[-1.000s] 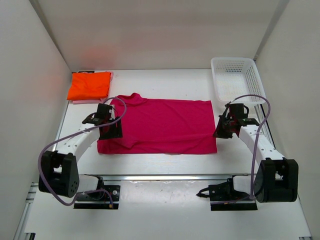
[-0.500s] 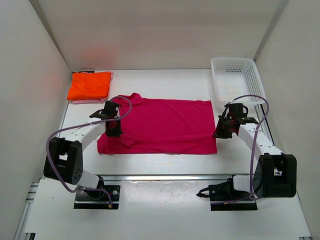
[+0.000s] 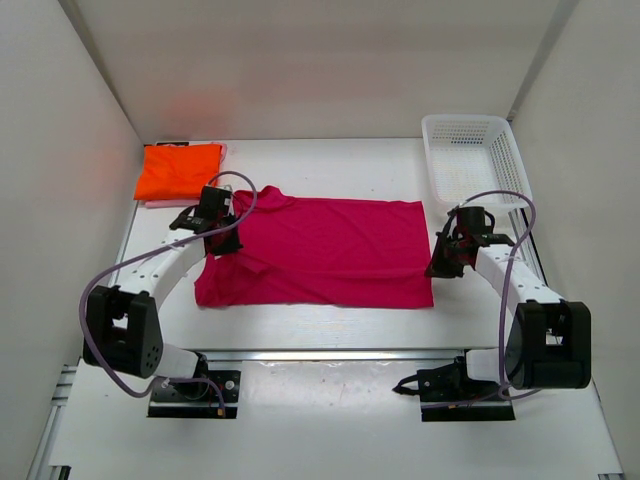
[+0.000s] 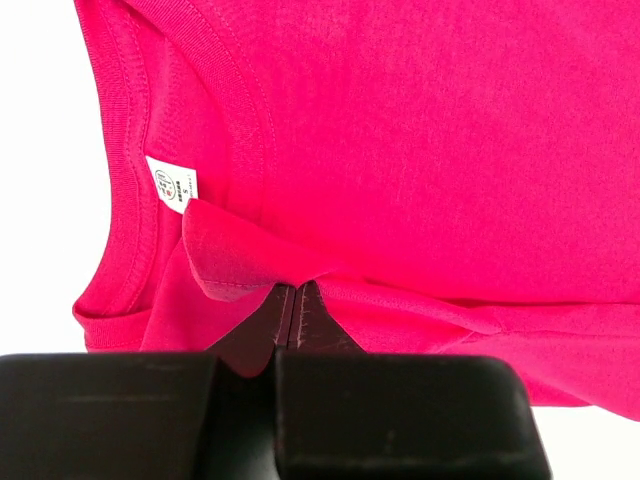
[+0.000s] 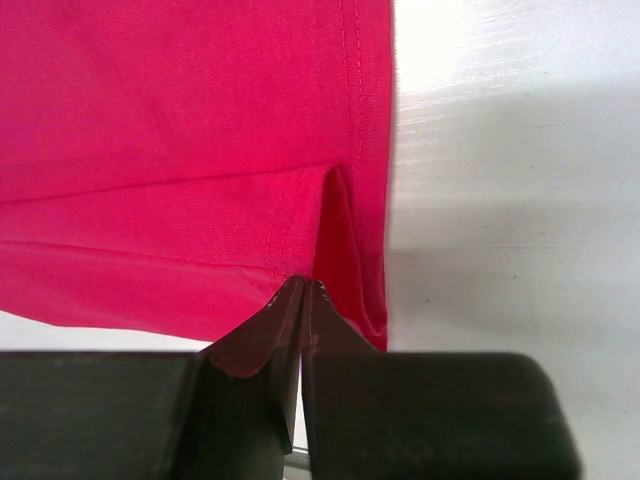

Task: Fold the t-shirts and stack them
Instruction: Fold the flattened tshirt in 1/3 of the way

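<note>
Bright, even overhead light nearly blows out the white table [image 3: 330,165], casting soft grey shadows; wrist views sharp.

- Counting three t-shirts: one magenta shirt [image 3: 330,250] lying spread across the centre of the frame, one orange shirt [image 3: 180,170] sitting folded at upper left, one pink shirt [image 3: 155,204] peeking out as a thin edge under the orange one.
- Counting one white mesh basket [image 3: 468,160], standing at upper right.
- Counting two arms, the left arm [image 3: 160,270] reaching up from lower left, the right arm [image 3: 510,280] from lower right.
- Counting two grippers, the left gripper [image 4: 297,300] and the right gripper [image 5: 303,290], one per arm.
- Counting two purple cables [image 3: 497,192], one looping along each arm.
- Counting one white size label [image 4: 172,185], sitting inside the magenta collar.
</note>
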Robot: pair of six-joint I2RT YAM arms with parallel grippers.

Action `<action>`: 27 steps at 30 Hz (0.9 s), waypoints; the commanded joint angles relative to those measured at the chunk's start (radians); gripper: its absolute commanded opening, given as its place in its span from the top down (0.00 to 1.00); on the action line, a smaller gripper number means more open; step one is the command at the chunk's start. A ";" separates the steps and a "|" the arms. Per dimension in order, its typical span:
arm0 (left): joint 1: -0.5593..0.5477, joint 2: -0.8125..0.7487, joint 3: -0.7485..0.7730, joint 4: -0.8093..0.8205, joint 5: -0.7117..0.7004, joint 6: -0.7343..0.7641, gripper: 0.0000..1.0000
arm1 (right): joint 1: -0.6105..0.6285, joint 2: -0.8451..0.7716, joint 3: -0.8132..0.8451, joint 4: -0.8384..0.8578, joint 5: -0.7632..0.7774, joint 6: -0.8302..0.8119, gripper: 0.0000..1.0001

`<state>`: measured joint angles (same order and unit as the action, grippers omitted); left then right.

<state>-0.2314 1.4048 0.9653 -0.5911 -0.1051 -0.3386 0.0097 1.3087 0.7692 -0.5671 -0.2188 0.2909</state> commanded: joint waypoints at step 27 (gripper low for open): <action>0.004 0.037 0.067 -0.035 0.019 0.029 0.29 | 0.079 0.015 0.153 -0.014 0.228 0.007 0.66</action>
<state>-0.2123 1.5181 1.0573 -0.6064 -0.0895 -0.3046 0.0662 1.3834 0.9058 -0.5911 -0.0349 0.2882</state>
